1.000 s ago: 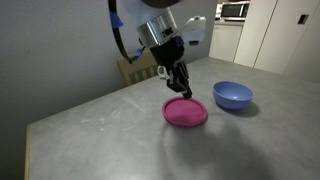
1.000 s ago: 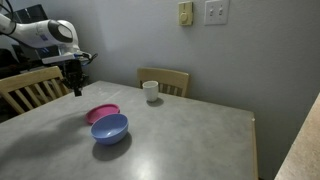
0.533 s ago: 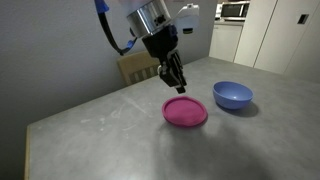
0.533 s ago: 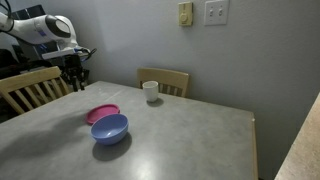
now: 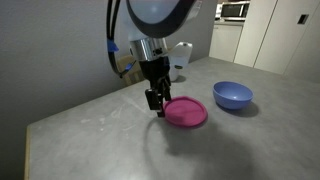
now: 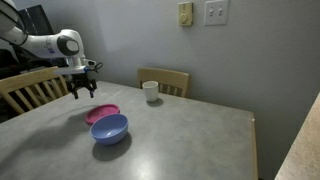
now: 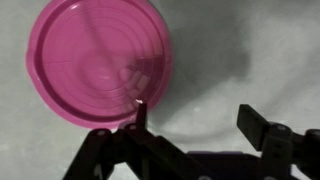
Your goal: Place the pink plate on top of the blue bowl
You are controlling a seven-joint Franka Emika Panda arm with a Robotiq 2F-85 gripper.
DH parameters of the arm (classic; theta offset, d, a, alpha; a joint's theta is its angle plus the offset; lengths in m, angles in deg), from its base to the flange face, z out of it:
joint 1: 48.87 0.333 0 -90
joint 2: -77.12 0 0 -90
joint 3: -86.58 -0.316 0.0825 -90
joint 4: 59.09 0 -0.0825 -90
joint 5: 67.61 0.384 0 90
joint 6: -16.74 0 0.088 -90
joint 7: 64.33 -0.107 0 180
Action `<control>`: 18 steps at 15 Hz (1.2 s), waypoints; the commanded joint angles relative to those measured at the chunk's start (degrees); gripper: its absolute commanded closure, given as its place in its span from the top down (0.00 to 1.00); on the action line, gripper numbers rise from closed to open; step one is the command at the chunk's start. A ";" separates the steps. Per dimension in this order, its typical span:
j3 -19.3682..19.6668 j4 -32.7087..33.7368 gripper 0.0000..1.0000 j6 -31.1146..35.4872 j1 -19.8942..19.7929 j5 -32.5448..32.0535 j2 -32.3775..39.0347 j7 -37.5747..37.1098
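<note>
I have the gripper spread wide and empty over the edge of the pink plate, which lies flat on the table just beside the blue bowl; grasp, lift and placement are not yet done.

I am seeing grey tabletop lying open around the round magenta-pink plastic plate; the small periwinkle-blue plastic bowl is crowding one side.

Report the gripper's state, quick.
Gripper: open, holding nothing; one finger hangs over the rim of the pink plate, the other is off to the side of it.
</note>
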 commanded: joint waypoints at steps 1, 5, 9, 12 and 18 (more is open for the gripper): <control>-1.95 -6.04 1.00 5.12 -2.48 6.19 -0.55 -1.88; -1.50 -11.63 1.00 7.63 -3.04 13.72 -1.67 -9.71; -0.10 -15.66 1.00 10.88 -2.50 15.23 -3.20 -14.48; 0.61 -16.64 1.00 11.41 -2.17 12.42 -3.94 -12.78; 0.88 -16.85 1.00 11.57 -2.58 9.05 -5.02 -10.14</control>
